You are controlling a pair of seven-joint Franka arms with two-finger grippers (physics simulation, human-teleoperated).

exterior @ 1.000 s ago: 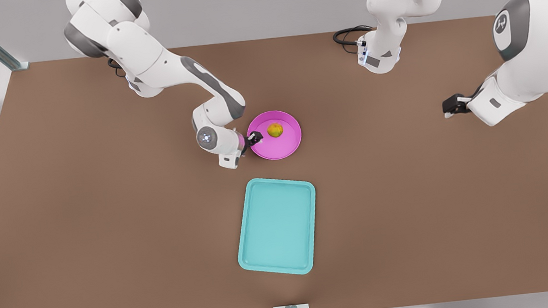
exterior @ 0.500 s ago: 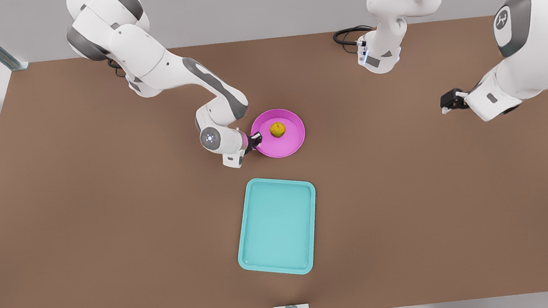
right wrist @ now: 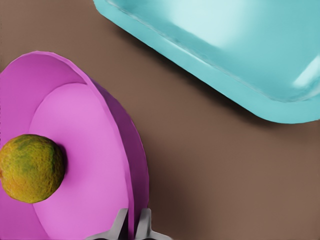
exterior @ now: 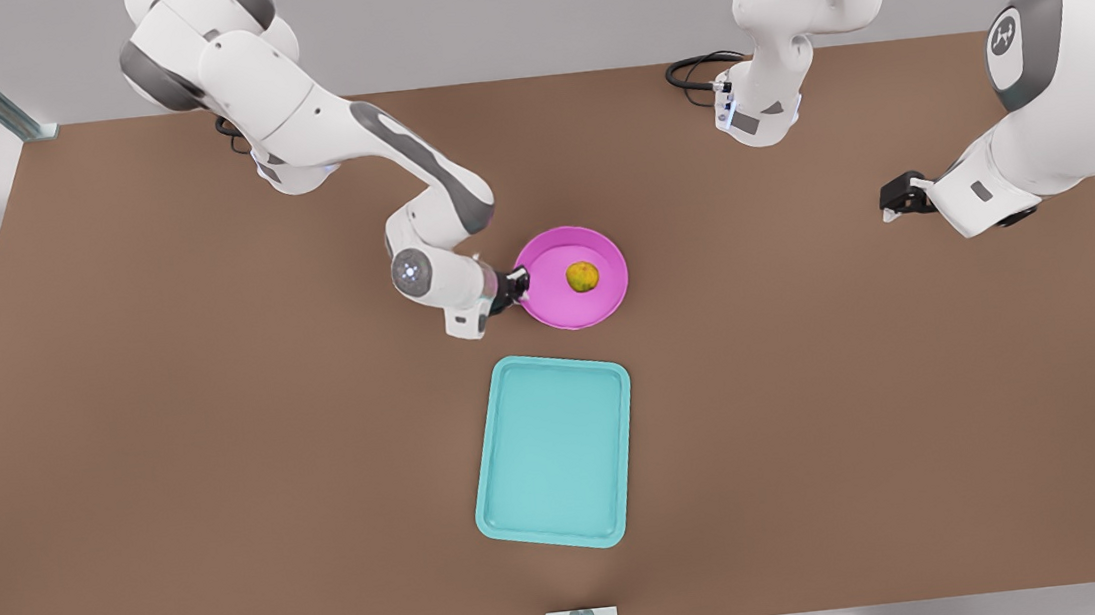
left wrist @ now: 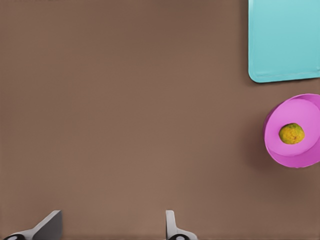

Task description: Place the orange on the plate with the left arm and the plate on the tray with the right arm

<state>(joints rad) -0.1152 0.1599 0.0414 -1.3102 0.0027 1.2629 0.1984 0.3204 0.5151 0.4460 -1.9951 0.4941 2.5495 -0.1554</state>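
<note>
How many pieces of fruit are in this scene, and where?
1. The orange sits inside the plate, whose rim the right gripper pinches, up the table from the tray. The left gripper waits open, off to the front view's right.

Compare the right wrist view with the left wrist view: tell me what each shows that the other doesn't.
Right wrist alone: the right gripper shut on the plate's rim.

Left wrist alone: the left gripper, open above bare table, well away from the plate.

Both: the pink plate with the orange resting in it, and part of the turquoise tray nearby.
</note>
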